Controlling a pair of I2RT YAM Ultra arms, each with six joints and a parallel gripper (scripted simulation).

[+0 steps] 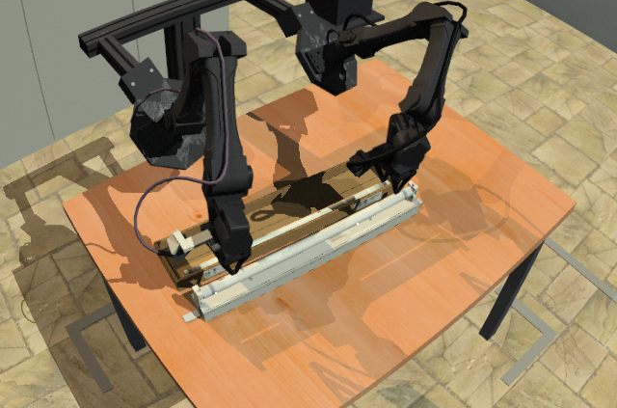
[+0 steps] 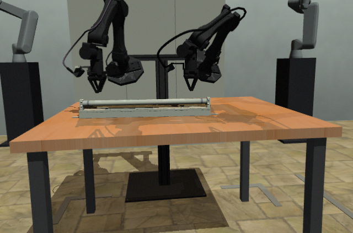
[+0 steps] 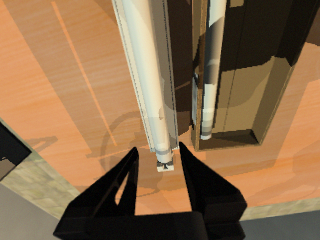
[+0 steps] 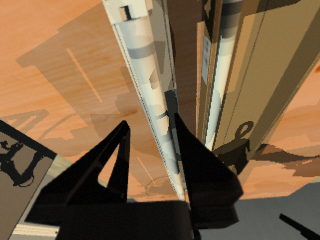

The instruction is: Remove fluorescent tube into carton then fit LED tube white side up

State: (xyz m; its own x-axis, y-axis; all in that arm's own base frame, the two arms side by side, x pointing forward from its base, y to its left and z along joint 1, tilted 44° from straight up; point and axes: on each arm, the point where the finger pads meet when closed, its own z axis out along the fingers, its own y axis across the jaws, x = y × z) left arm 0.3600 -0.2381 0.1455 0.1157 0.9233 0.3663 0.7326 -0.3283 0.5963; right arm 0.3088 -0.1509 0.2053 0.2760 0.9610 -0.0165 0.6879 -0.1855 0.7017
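Note:
A white tube lies along the light fixture, with an end at each upright lampholder. Another tube lies inside the carton, along the wall nearest the fixture. I cannot tell surely which tube is the LED. My left gripper is open and empty above the fixture tube near one end. My right gripper is open and empty above the other end.
The carton stands behind the fixture, close beside it, and appears flat on the wooden bench. Its open top faces up below the wrists. The black stand carrying both arms rises behind the bench.

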